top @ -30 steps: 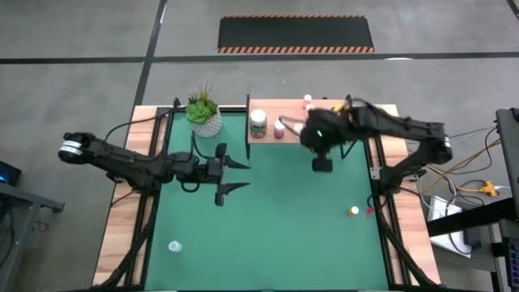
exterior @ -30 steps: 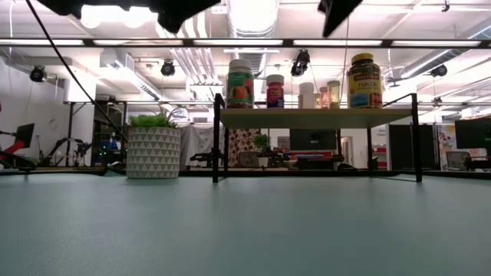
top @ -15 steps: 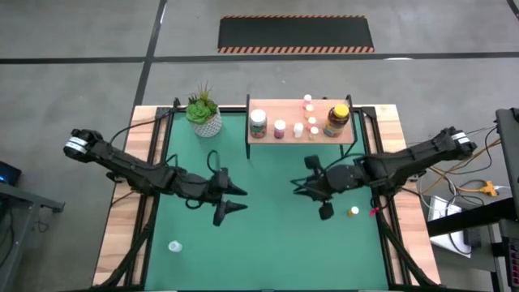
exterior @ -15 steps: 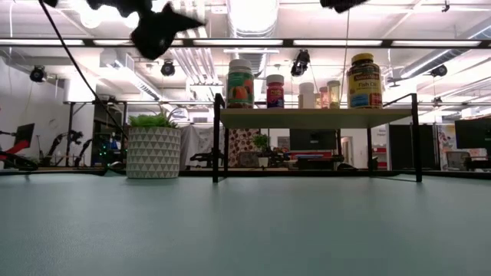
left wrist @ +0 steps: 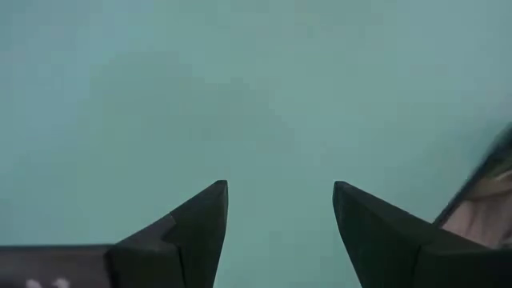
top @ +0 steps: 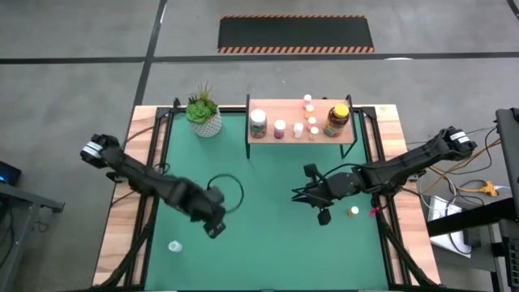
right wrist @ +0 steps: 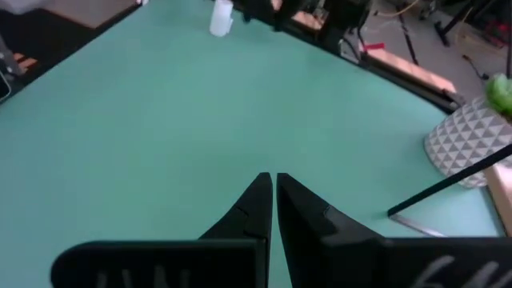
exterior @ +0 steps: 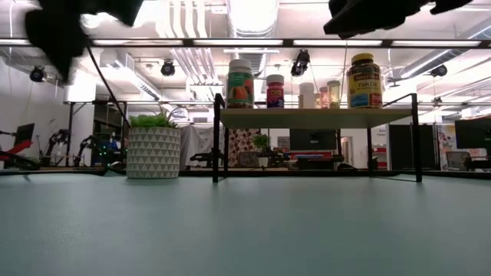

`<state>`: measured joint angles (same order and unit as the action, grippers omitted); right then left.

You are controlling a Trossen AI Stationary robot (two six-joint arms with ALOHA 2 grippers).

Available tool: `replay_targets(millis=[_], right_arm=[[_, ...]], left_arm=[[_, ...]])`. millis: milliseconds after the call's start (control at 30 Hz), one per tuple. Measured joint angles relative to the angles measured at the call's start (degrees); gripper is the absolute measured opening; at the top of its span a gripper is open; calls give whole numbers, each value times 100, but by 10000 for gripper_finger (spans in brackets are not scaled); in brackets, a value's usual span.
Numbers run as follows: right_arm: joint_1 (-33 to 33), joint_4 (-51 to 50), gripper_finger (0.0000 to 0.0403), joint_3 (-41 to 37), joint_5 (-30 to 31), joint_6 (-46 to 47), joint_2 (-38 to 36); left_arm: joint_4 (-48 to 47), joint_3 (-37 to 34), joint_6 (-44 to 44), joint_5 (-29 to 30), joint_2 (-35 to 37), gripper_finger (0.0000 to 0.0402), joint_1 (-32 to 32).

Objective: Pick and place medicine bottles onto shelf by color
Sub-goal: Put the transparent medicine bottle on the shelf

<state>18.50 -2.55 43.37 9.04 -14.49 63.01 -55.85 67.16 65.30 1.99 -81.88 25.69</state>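
Note:
The shelf (top: 302, 130) stands at the table's far edge and carries several medicine bottles, among them a white-lidded one (exterior: 239, 84) with a green label and an amber yellow-lidded jar (exterior: 364, 80). A white bottle (top: 174, 246) stands on the green mat near the left front. A small white-topped amber bottle (top: 353, 212) stands at the right. My left gripper (left wrist: 280, 188) hangs open over bare mat, pointing down, right of the white bottle (right wrist: 222, 18). My right gripper (right wrist: 274, 180) is shut and empty, mid-table, left of the small amber bottle, pointing toward the table's left.
A potted green plant (top: 204, 113) stands at the far edge, left of the shelf. A small pink thing (top: 371, 212) lies by the right rim. Black frame rails run along both table sides. Bare mat lies between the two grippers.
My right gripper has come away from the shelf, sinking toward the table's near edge, still shut. My left gripper has moved toward the near left, rolled and tipped from level to pointing down, still open. No bottle has moved.

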Motion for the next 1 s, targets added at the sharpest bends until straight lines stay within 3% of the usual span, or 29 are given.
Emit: replay_targets(millis=[133,333,400,467,567,733,900,1000], right_arm=[[3,5,13,38,-46,22,-7],[41,-19,13,38,-46,148,21],[101,-18,13,38,-47,180,21],[168,-18,13,37,-48,182,21],[268,6,13,35,-48,12,21],[304,132,13,35,-50,-114,21],[313,93,13,17,-50,145,114],[318,124,13,16,-54,140,183]], left_arm=[[-998,355,1267,-483,-501,210,534],[-1729,484,3280,-499,-915,210,1311],[-1808,401,3921,-376,-970,210,1460],[-1814,365,4422,135,-1075,210,1634],[-1789,365,4727,1020,-1248,210,1827],[-1668,409,5156,1993,-1478,210,1917],[-1355,411,5093,2054,-1779,219,1944],[-1377,408,5089,1568,-1929,238,1952]])
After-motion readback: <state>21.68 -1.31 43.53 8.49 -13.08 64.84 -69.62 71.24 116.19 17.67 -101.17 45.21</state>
